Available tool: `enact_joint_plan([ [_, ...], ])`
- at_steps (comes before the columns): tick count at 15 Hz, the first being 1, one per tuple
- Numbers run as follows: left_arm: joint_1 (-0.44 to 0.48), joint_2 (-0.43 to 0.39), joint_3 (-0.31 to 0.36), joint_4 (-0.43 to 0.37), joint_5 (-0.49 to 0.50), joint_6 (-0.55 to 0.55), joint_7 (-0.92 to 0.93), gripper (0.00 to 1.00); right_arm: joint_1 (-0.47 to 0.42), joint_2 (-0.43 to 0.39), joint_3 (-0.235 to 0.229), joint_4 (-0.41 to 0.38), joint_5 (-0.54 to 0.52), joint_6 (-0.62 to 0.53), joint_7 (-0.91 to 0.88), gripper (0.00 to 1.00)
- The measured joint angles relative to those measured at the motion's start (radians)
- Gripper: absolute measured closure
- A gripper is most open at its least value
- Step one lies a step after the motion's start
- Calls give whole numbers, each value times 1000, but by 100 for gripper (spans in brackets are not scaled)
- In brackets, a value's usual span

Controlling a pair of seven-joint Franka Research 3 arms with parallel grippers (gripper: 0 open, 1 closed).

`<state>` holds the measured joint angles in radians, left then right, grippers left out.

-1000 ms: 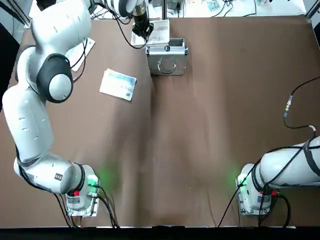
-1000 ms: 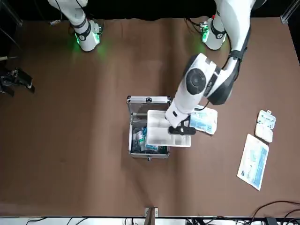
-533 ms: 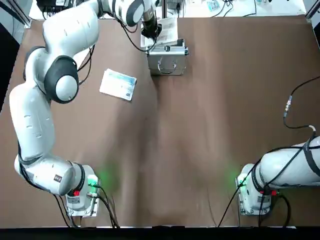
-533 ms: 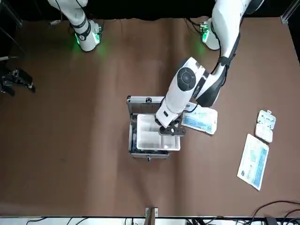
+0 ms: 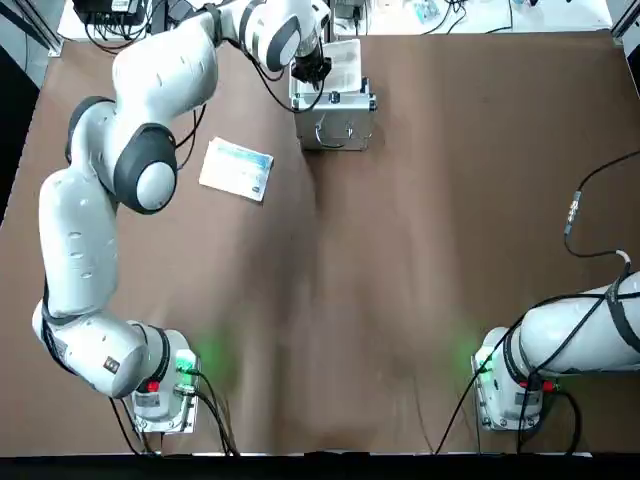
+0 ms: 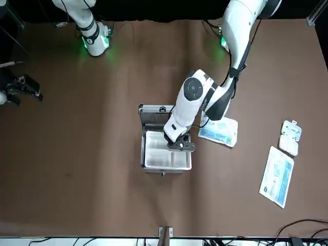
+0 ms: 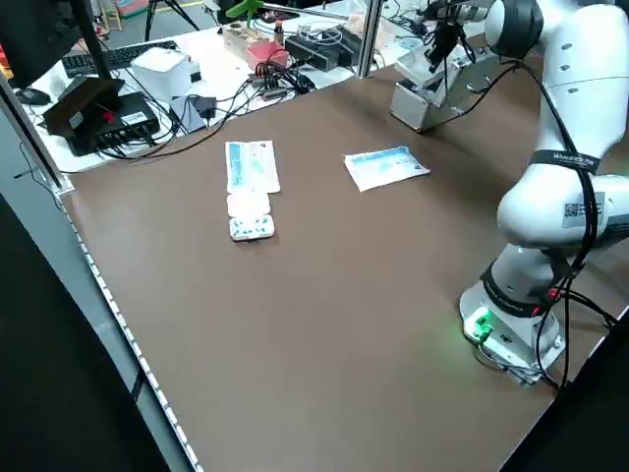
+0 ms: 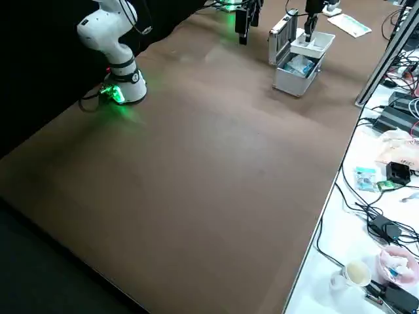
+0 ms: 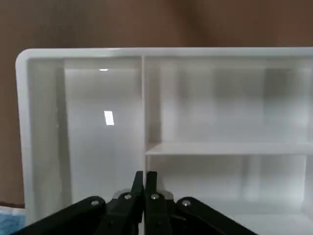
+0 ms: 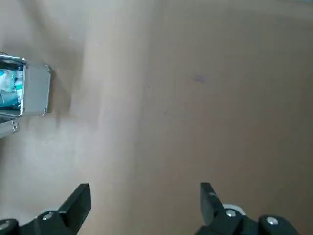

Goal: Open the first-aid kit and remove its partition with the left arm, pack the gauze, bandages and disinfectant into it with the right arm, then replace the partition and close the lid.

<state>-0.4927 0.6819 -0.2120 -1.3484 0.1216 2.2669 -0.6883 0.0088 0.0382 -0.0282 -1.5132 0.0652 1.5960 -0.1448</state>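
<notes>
Left tool (image 6: 180, 145) is clenched on an inner divider of the partition (image 6: 163, 154), its two black fingers (image 9: 145, 188) pressed together over the thin edge, as the left wrist view shows. That partition is a white tray with inner dividers, and it sits over the open first-aid kit (image 6: 146, 136), covering nearly all of the case's inside; in the right side view it appears to ride slightly above the case's rim, with blue-and-white packed things (image 8: 300, 65) visible below it, though the angle makes it hard to say whether it is fully seated. The lid (image 5: 335, 122) stands raised at the side of the case nearer the robot, its wire handle facing the arms' bases.

Right tool (image 10: 145, 208) hangs released over bare brown surface (image 5: 420, 260), well apart from the kit, which shows only at the edge of the right wrist view.

Beside the kit, on the left arm's side, a blue-printed flat packet (image 6: 219, 131) lies on the surface. Farther out lie a long printed packet (image 6: 277, 176) and a small white blister pack (image 6: 290, 137).
</notes>
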Motion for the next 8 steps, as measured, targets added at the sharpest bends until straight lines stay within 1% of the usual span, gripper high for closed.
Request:
enact_joint_plan([
  [8,-40,46,24,2,0,9,0,96,-1,0,-5,0,0,4,0,1],
])
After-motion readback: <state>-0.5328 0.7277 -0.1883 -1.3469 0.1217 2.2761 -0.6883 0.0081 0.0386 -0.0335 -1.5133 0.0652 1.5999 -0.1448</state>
